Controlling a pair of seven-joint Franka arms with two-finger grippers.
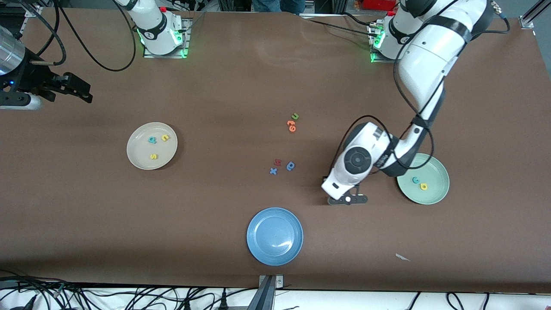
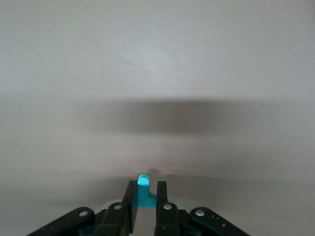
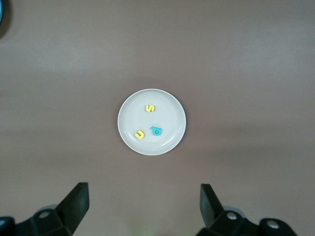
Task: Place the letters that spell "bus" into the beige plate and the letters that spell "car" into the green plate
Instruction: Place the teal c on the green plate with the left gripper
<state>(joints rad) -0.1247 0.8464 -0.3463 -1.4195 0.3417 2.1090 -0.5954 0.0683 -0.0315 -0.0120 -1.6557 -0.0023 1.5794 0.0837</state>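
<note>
Five of six letters look placed: teal "b" [image 1: 152, 139], yellow "u" [image 1: 165, 137] and yellow "s" [image 1: 153, 156] lie in the beige plate [image 1: 137, 160], so "bus" reads done. Teal "c" [image 1: 416, 180] and yellow "a" [image 1: 424, 186] sit in the green plate [image 1: 435, 196]. Left gripper [image 2: 147, 192] is down at the table between blue plate [image 1: 274, 236] and green plate, clamped on a teal piece [image 2: 143, 191], likely the teal "r". Remaining, I judge: carry it over and drop it in the green plate. Right gripper [image 3: 142, 201] waits high at the right arm's end of the table, fingers spread, nothing in them. Distractor letters [image 1: 292, 125] stay mid-table.
</note>
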